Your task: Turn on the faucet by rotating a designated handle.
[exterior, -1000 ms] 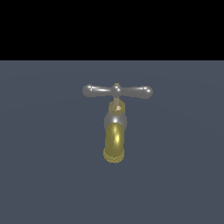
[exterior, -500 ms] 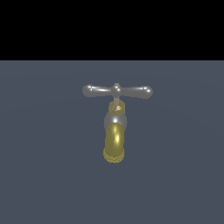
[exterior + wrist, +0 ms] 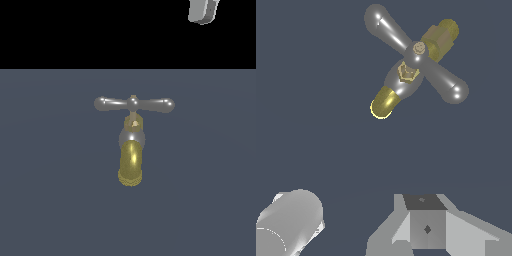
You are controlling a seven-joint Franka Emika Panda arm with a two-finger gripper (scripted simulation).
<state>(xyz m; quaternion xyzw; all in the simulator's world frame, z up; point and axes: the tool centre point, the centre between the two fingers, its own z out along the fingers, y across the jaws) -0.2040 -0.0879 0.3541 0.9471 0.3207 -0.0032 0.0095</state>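
Note:
The faucet stands on the dark grey floor, its brass-yellow spout pointing toward the camera in the exterior view. The handle, a silver crossbar with bulbous ends, lies level across its top. In the wrist view the handle runs diagonally over the faucet. A grey part of my gripper shows at the top edge toward the exterior view's right, high above and well apart from the handle. In the wrist view grey parts of the gripper show at the picture's edge, far from the faucet. The fingertips are not shown.
A flat dark grey floor surrounds the faucet. Black background lies beyond its far edge. A pale grey cylinder of the arm shows in the wrist view.
A grey part of the gripper has come into the exterior view at the top right. The faucet and handle have not moved.

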